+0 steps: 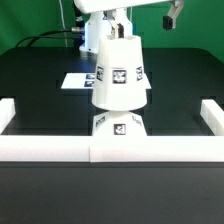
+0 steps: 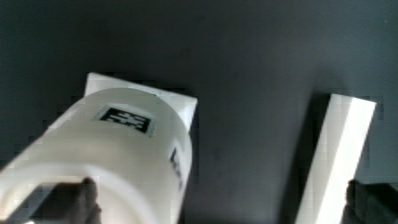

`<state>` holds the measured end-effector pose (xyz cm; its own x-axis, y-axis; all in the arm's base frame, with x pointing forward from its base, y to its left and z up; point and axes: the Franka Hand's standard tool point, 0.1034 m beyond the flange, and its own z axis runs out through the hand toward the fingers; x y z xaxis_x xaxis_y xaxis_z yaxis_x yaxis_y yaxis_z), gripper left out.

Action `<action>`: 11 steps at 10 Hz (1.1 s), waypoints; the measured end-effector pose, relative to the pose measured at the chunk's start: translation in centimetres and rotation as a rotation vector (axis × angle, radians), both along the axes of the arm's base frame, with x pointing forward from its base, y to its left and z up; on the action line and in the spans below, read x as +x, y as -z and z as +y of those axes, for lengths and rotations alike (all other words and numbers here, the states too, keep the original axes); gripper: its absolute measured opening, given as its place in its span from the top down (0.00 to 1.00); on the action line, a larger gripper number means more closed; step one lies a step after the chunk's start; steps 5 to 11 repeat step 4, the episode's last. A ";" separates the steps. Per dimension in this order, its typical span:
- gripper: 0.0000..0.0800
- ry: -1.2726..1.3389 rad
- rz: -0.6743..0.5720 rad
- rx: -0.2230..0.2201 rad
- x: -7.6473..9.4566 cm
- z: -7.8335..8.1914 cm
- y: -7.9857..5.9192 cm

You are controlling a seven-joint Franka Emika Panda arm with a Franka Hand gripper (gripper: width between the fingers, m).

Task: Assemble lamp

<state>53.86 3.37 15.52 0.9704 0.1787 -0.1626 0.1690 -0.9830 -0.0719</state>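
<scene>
The white cone-shaped lamp shade (image 1: 119, 72) stands upright with black-and-white tags on its side. It sits over the flat square lamp base (image 1: 119, 124), which lies against the front rail. The bulb is hidden. My gripper (image 1: 114, 27) is just above the shade's narrow top. In the wrist view the shade (image 2: 111, 150) fills the space by one dark finger (image 2: 63, 200), with a corner of the base (image 2: 157, 88) beyond it. The other finger is far off at the opposite side. The gripper (image 2: 219, 192) is open wide and grips nothing.
White border rails run along the front (image 1: 60, 150) and stand at the exterior view's left (image 1: 8, 112) and right (image 1: 212, 115). One rail also shows in the wrist view (image 2: 338, 150). The marker board (image 1: 78, 80) lies behind the shade on the black table.
</scene>
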 end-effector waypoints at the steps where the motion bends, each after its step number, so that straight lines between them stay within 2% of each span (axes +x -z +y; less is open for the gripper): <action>1: 0.13 0.061 0.004 -0.027 -0.1 1.1 0.1; 3: 0.13 0.103 0.002 -0.072 -0.1 2.8 0.3; 11: 0.13 0.095 0.002 -0.066 -0.1 2.7 0.3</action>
